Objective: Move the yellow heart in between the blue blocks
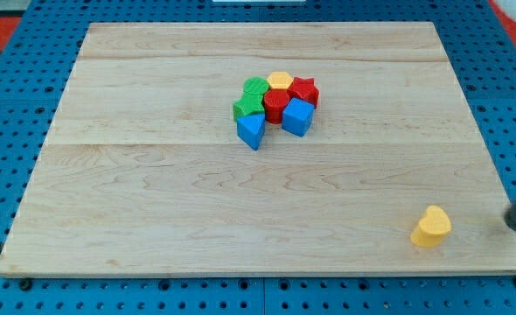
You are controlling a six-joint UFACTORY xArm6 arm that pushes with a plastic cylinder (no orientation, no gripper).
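The yellow heart (431, 227) lies near the board's lower right corner. The two blue blocks sit in a cluster at the upper middle: a blue triangle-like block (251, 131) on the cluster's lower left and a blue cube-like block (297, 116) on its lower right. My tip (513, 222) is a dark rod at the view's right edge, to the right of the yellow heart and apart from it.
The cluster also holds two green blocks (252, 98), a red cylinder (275, 106), a red star-like block (304, 90) and a yellow block (280, 80). The wooden board (153, 192) lies on a blue pegboard.
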